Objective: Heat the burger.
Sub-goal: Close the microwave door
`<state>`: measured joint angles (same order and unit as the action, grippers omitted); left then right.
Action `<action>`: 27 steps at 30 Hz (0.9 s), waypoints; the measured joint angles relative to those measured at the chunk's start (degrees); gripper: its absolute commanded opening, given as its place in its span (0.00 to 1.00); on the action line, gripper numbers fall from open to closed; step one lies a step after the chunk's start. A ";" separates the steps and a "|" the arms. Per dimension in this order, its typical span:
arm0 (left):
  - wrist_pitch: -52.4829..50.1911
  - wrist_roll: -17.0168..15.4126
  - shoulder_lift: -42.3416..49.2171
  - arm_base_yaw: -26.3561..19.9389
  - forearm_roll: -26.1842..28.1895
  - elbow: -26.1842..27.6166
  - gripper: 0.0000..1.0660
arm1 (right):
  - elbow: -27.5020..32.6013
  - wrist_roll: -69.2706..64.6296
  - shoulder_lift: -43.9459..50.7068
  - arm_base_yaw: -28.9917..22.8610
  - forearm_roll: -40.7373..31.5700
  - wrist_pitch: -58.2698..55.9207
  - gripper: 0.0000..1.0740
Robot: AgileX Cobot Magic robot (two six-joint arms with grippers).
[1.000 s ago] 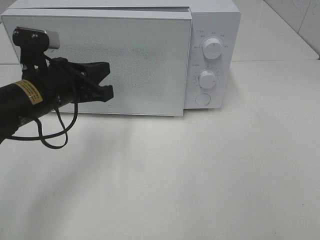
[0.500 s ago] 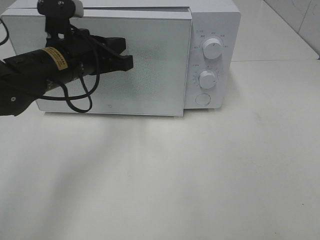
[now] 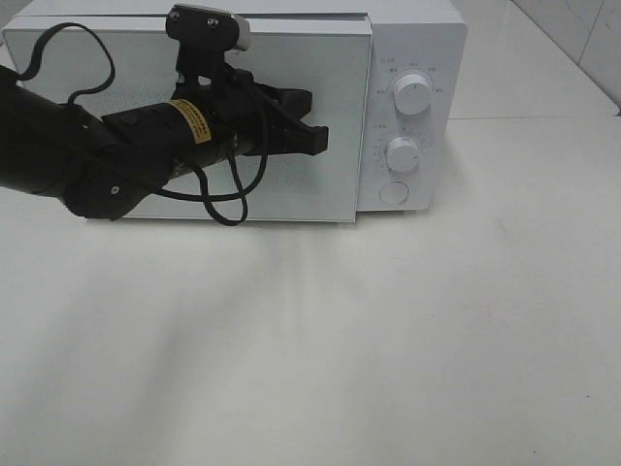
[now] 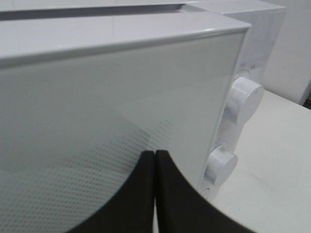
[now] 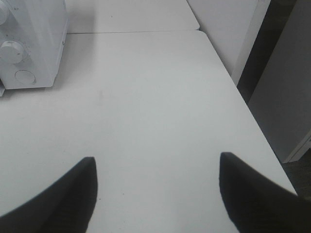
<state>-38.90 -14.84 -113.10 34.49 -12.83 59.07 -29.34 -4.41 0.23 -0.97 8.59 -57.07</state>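
The left tool (image 3: 312, 139), jaws pressed together, is hovering before the white microwave's (image 3: 417, 49) frosted door (image 3: 291, 68), near its knobs (image 3: 413, 97). The right tool (image 5: 155, 162) is hanging spread apart over the table (image 5: 146, 97). The burger is showing in no view.

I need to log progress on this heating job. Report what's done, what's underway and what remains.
Done: microwave door looks nearly closed and no burger shows outside, so it is likely inside, unseen. In hand: the shut left pincer hovers before the door, short of the lower dial. Left: probably closing the door and turning a dial. Right pincer open, empty.
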 measured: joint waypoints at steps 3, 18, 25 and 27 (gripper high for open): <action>0.11 0.11 -0.97 0.52 -0.11 1.55 0.00 | 0.00 0.00 0.00 0.00 0.00 0.00 0.65; 8.59 9.45 -4.35 3.38 9.22 10.43 0.00 | 0.00 0.00 0.00 0.00 0.00 0.00 0.65; 10.49 14.38 -4.53 4.76 14.27 11.23 0.00 | 0.00 0.00 0.00 0.00 0.00 0.00 0.65; 14.09 15.30 -4.01 5.10 16.21 11.75 0.00 | 0.00 0.00 0.00 0.00 0.00 0.00 0.65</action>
<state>-24.81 0.46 -117.11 39.59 3.38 70.82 -29.34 -4.41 0.23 -0.97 8.59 -57.07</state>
